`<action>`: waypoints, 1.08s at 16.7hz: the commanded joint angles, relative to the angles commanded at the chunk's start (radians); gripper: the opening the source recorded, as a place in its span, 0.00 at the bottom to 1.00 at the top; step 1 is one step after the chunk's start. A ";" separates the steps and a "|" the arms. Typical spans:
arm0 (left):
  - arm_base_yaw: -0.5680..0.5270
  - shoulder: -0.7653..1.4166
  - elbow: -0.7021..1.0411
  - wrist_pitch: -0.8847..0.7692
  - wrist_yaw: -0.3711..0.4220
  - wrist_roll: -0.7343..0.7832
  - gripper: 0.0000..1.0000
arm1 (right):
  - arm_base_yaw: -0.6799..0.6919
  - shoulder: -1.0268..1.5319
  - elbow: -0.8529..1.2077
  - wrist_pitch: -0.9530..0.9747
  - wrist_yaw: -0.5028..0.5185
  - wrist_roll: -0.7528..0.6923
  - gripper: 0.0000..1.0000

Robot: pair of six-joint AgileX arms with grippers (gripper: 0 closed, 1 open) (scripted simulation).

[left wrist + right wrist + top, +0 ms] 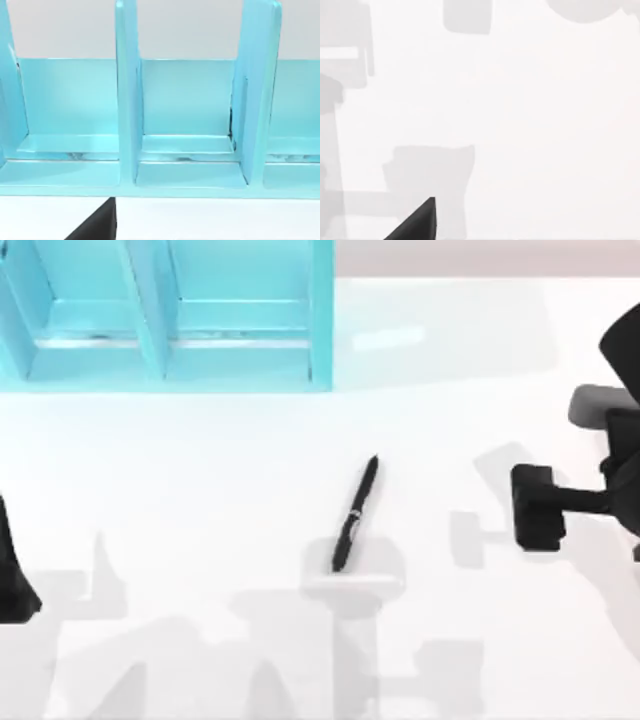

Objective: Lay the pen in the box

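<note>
1. Pen [354, 515], top view: it lay free on the white table [200, 500], slanted, near the centre and well apart from the light-blue box [322, 315] at the far left. My right gripper [536, 507] hovered near the table's right side, apart from the pen; I could not tell how its claw stood. My left arm [12, 575] sat at the left edge.
2. Left wrist view: the box's upright dividers [127, 95] separated open compartments; a dark fingertip [97, 225] showed.
3. Right wrist view: bare table [545, 125] with a dark fingertip [417, 222].
</note>
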 joint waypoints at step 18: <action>0.000 0.000 0.000 0.000 0.000 0.000 1.00 | 0.252 1.220 1.535 -0.611 0.178 0.534 1.00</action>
